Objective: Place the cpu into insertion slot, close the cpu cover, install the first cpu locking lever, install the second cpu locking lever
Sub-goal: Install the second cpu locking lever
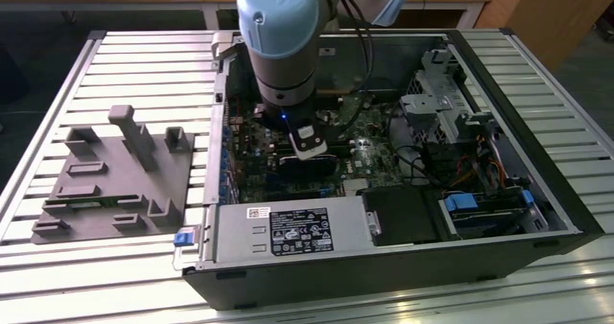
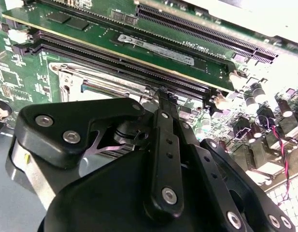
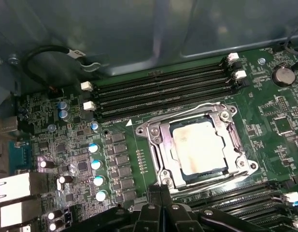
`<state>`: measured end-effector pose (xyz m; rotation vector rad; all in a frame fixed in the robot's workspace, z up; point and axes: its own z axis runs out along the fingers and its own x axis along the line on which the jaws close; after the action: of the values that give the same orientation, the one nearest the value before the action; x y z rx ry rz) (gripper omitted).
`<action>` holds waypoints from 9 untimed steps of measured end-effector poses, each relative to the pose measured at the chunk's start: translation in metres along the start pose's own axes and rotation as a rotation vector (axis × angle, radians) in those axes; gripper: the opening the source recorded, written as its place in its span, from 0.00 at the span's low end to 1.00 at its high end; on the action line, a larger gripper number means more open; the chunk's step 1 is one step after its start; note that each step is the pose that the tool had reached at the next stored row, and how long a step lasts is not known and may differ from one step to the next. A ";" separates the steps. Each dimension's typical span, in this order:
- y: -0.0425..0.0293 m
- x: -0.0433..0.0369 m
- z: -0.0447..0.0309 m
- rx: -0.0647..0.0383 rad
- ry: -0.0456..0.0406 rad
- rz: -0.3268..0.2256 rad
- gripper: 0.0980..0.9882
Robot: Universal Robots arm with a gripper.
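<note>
In the first wrist view the cpu [image 3: 199, 147], a dull silvery square, lies in the insertion slot [image 3: 162, 181]. The cpu cover [image 3: 157, 145], a grey metal frame, lies flat around it. Thin wire levers run along the far side [image 3: 206, 105] and the near side [image 3: 216, 182] of the slot. My gripper [image 3: 161, 191] is shut with nothing seen between its fingers, just off the slot's near edge. In the second wrist view the gripper [image 2: 163, 96] stands right beside the slot's metal rim [image 2: 74, 77]. In the exterior view the gripper [image 1: 307, 150] hangs low over the motherboard inside the open computer case.
Long black memory slots [image 3: 158, 94] flank the socket on both sides. Blue-topped capacitors [image 3: 95, 164] and a coin cell [image 3: 284, 75] stand nearby. In the case are a power supply [image 1: 287, 230], a drive cage [image 1: 441, 101] and cables. A grey fixture plate [image 1: 111, 187] lies on the table at the exterior view's left.
</note>
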<state>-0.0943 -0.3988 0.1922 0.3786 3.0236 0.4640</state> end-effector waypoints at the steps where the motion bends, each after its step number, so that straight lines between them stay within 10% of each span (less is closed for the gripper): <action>1: -0.0002 0.0001 0.0004 0.000 0.0001 0.000 0.01; 9: -0.0013 0.0010 0.0031 0.000 0.0002 0.000 0.01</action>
<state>-0.0952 -0.3989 0.1889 0.3785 3.0239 0.4637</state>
